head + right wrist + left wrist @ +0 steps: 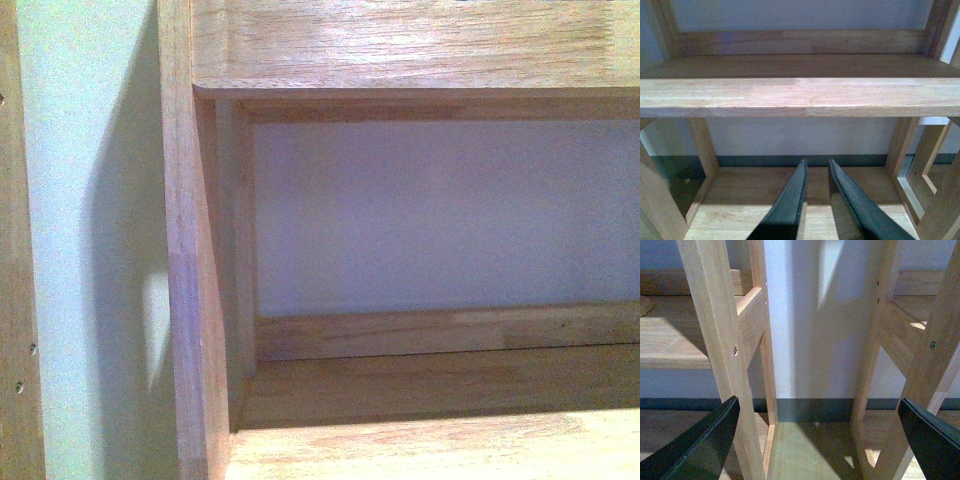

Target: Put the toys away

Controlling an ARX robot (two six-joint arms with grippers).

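Two hands before two wooden shelf units (420, 385); left hand (820, 435) spread wide apart; right hand (816, 200) nearly together, gripping nothing.

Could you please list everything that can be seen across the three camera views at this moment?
Wooden shelf unit: one in the front view, light brown, close to the camera, compartment holds nothing visible.
Second shelf unit: one more, light brown, in the left wrist view, standing beside the first with a gap between them.
Wall: pale bluish white, behind the shelves.
Baseboard: dark strip along the foot of the wall.
Floor: light wood, between the shelf legs.
Plush toy: none visible in any view.
Left pincer: black fingers wide apart, holding nothing.
Right pincer: black fingers nearly together, slim gap, nothing between them.
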